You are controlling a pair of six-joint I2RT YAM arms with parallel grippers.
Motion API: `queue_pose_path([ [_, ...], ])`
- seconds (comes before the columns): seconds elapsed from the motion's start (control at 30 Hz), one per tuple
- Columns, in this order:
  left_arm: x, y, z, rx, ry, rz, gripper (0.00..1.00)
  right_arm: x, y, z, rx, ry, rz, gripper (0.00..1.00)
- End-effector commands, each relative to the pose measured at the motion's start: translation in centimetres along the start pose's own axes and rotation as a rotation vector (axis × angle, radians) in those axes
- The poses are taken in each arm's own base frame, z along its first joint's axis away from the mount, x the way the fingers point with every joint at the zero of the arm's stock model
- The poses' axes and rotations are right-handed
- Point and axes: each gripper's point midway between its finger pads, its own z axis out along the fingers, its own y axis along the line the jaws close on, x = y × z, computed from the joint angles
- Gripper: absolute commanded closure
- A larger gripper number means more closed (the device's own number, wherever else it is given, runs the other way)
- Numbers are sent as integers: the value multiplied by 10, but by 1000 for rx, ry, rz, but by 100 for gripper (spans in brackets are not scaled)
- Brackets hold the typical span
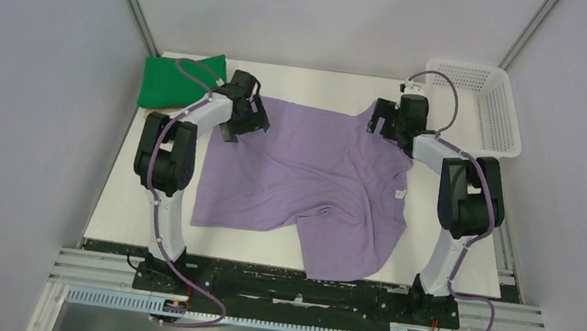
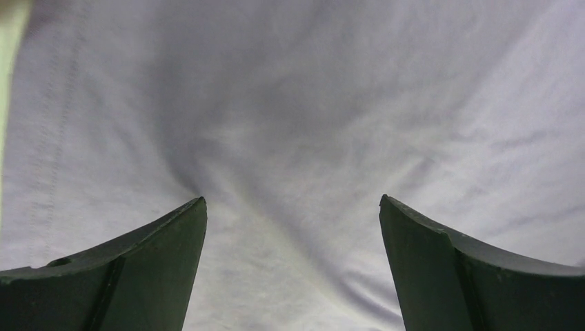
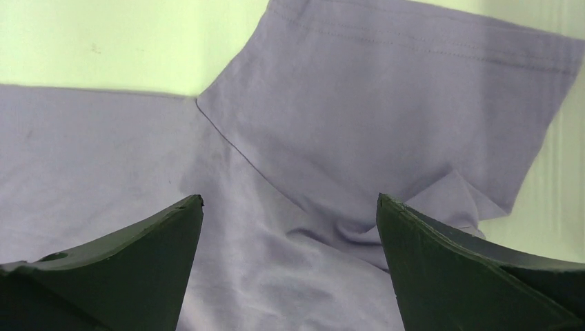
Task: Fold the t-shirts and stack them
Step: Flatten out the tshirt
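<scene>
A lavender-purple t-shirt (image 1: pixel 306 175) lies spread and wrinkled across the white table, its white neck label (image 1: pixel 400 195) at the right. My left gripper (image 1: pixel 250 123) is open over the shirt's far left corner; the cloth (image 2: pixel 290 124) fills the left wrist view between the fingers. My right gripper (image 1: pixel 382 128) is open over the shirt's far right part, above a folded-over sleeve (image 3: pixel 386 117). A folded green t-shirt (image 1: pixel 178 80) lies at the far left corner on a beige one (image 1: pixel 164 107), only an edge of which shows. The red one is out of view.
A white plastic mesh basket (image 1: pixel 477 104) stands at the far right corner. The bare table (image 1: pixel 133 205) shows left of the shirt and near the front edge. Grey walls close the cell on both sides.
</scene>
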Motion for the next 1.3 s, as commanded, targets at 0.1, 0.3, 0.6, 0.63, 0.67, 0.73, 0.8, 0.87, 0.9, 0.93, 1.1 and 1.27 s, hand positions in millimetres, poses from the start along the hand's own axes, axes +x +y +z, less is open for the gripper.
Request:
queue_pose_path([
  [0.1, 5, -27, 11, 81, 58, 42, 0, 27, -3, 21, 11, 88, -25, 2],
  [0.3, -17, -13, 38, 25, 31, 26, 0, 25, -7, 43, 26, 102, -63, 2],
  [0.6, -55, -19, 58, 46, 11, 42, 0, 10, -8, 82, 26, 95, -79, 2],
  [0.63, -58, -22, 59, 52, 9, 43, 0, 7, -7, 86, 22, 96, -82, 2],
  [0.67, -59, -24, 61, 58, 11, 47, 0, 1, -6, 92, 22, 89, -84, 2],
  [0.73, -61, -28, 64, 69, 12, 47, 0, -6, -6, 101, 22, 77, -91, 2],
  [0.8, -59, -31, 67, 86, 25, 45, 0, -13, -5, 112, 15, 64, -79, 2],
  [0.87, -59, -34, 66, 98, 29, 46, 0, -20, -5, 122, 9, 58, -72, 2],
  [0.9, -59, -35, 66, 102, 30, 46, 0, -26, -4, 127, 10, 49, -71, 2],
  [0.93, -61, -37, 64, 109, 27, 48, 0, -30, -4, 131, 11, 43, -70, 2],
  [1.1, -71, -49, 41, 160, 0, 54, 0, -55, 7, 133, -33, -7, -72, 2],
  [1.27, -82, -74, -13, 249, -56, 90, 0, -93, 26, 89, -76, -62, -126, 2],
])
